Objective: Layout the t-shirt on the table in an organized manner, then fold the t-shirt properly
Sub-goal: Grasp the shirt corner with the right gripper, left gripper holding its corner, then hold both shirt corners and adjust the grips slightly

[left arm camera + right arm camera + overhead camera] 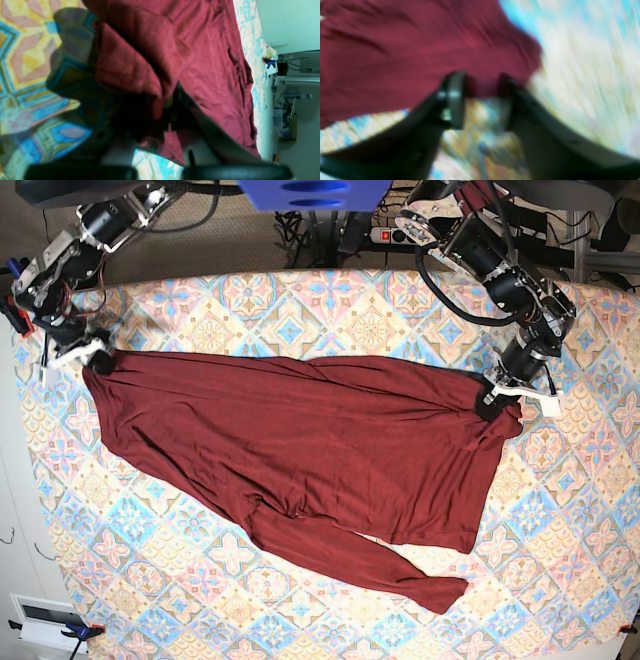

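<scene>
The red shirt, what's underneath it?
The t-shirt lies spread on the table, whose diamond-tiled cloth shows all around it. Whatever lies beneath the fabric is covered. The left gripper pinches one corner; the right gripper is at the other.

One t-shirt, one table, two arms, two grippers: left, right.

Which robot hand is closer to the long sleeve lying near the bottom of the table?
Left. The left hand pinches the t-shirt above the sleeve; the right hand is at the far corner.
</scene>
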Controlling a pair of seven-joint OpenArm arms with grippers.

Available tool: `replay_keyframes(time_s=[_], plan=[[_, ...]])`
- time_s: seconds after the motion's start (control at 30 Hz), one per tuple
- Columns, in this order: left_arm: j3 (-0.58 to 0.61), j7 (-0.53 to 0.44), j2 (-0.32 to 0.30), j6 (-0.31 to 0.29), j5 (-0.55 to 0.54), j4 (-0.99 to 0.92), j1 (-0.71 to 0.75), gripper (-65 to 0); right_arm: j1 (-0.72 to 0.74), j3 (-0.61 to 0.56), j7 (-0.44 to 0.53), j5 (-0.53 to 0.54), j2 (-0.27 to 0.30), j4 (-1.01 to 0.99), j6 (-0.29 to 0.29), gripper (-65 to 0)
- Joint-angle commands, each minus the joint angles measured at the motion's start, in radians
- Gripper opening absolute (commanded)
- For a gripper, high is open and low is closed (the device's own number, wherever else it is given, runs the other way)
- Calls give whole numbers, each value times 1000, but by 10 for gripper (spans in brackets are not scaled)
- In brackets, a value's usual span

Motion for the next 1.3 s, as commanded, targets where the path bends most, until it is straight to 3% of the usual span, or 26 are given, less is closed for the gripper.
replay_keyframes(time_s=[0.0,0.07,1.27], plan=[[3,-14,-9,-8,-25,20,-15,-650,28,12,37,42,27,53,7,-370],[3,-16,-9,-8,-25,20,-15,-650,25,17,37,39,27,71,7,-343],[1,-16,-9,-8,-25,18,-16,-650,-13,20,45,42,26,-7,7,-347]])
